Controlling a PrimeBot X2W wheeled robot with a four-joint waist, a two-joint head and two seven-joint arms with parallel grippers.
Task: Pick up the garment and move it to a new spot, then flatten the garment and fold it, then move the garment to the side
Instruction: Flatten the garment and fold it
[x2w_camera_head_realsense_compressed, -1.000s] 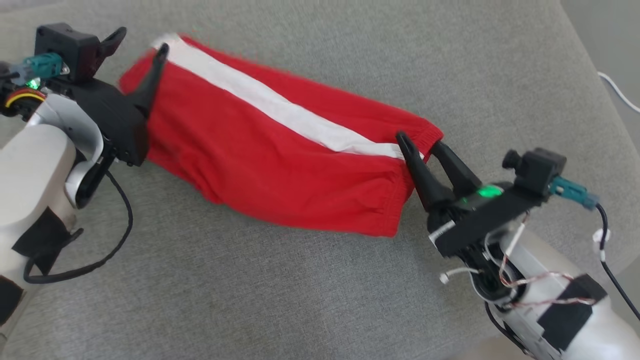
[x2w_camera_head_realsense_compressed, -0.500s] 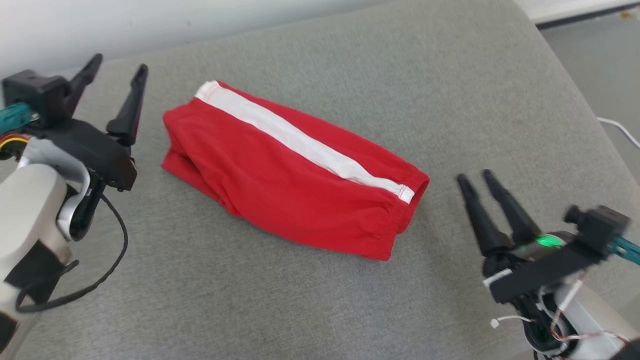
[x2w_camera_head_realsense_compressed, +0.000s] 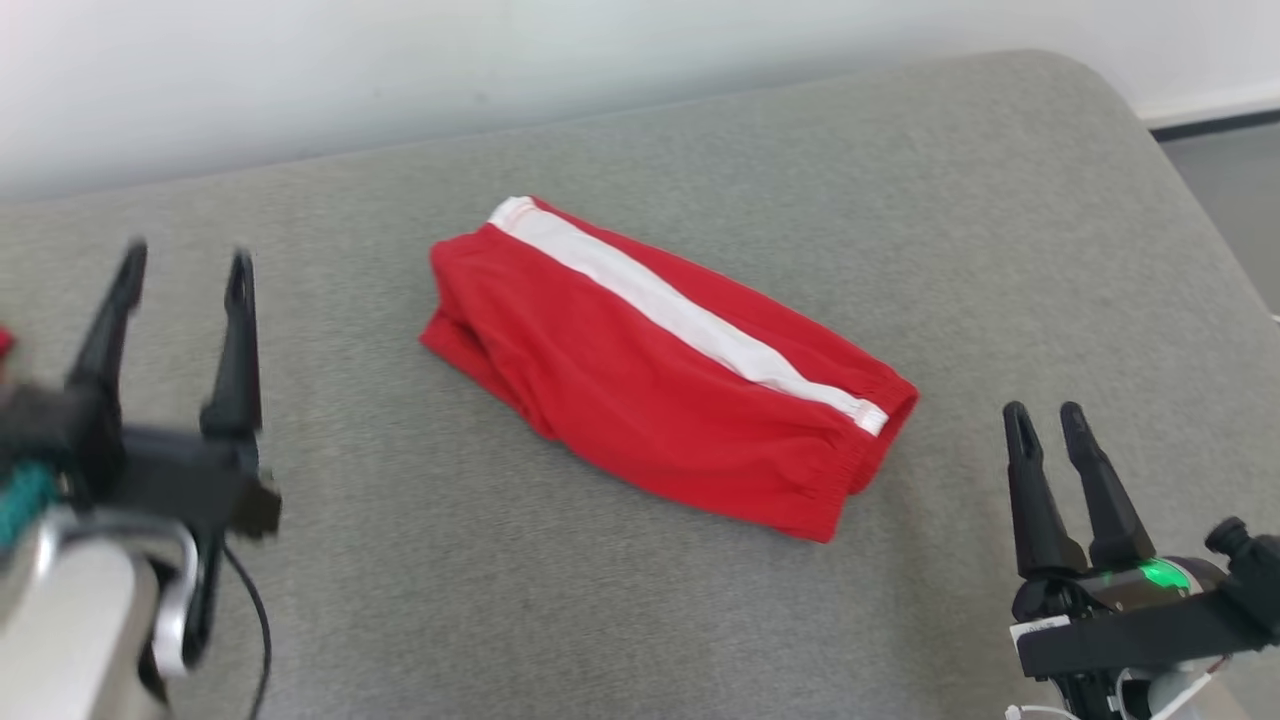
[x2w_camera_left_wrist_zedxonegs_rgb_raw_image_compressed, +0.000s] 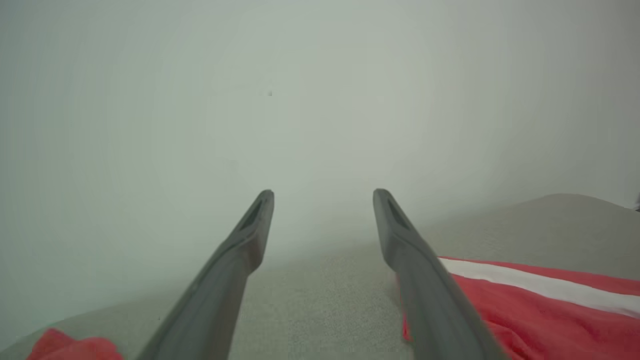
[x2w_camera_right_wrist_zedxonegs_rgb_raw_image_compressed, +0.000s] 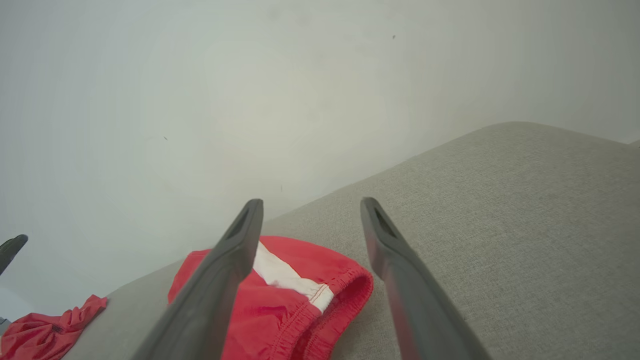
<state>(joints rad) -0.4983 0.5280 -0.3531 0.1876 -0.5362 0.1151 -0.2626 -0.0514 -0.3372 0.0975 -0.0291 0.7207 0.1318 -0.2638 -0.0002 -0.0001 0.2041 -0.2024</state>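
Left arm (x2w_camera_head_realsense_compressed: 85, 610): raised, left of the garment, jaws apart, empty
Right arm (x2w_camera_head_realsense_compressed: 1130, 625): raised, right, jaws apart, empty
Garment (x2w_camera_head_realsense_compressed: 660, 380): folded on grey cushion (x2w_camera_head_realsense_compressed: 500, 620), between both arms, touching neither

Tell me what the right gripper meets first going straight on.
Probably the pale wall: the right gripper points past the waistband end of the folded red shorts with a white stripe, over the grey fabric cushion. Its height above that is unclear.

I see my left gripper (x2w_camera_left_wrist_zedxonegs_rgb_raw_image_compressed: 323, 195) with its fingers spread wide, raised well to the left of the red, white-striped garment (x2w_camera_left_wrist_zedxonegs_rgb_raw_image_compressed: 540, 320) on the grey cushion (x2w_camera_left_wrist_zedxonegs_rgb_raw_image_compressed: 320, 305). Well apart from the garment lies a crumpled red cloth (x2w_camera_left_wrist_zedxonegs_rgb_raw_image_compressed: 75, 347).
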